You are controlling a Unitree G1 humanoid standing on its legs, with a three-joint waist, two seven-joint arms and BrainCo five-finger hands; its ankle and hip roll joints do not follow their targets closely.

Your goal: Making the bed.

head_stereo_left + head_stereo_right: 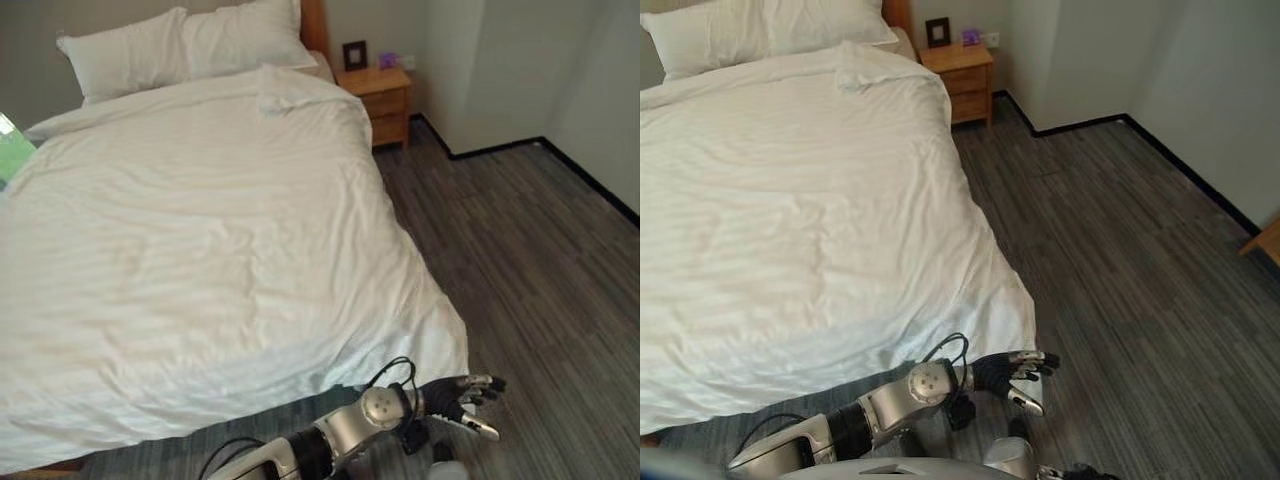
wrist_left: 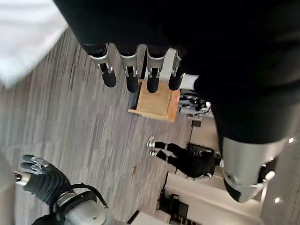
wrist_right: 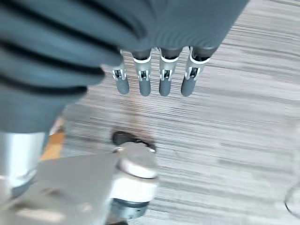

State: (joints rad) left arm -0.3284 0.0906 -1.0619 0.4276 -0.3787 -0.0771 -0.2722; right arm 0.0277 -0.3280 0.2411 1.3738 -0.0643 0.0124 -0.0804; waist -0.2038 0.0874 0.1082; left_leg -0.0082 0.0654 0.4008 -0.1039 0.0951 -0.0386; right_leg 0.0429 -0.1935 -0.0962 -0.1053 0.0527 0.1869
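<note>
Left hand (image 1: 462, 398), fingers loose and empty, hangs by the duvet (image 1: 200, 250) corner; best pinch its hem and tug it square.

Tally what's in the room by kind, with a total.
Pillows: 2
Duvet: 1
Nightstand: 1
Picture frame: 1
Purple item on the nightstand: 1
Total: 6
</note>
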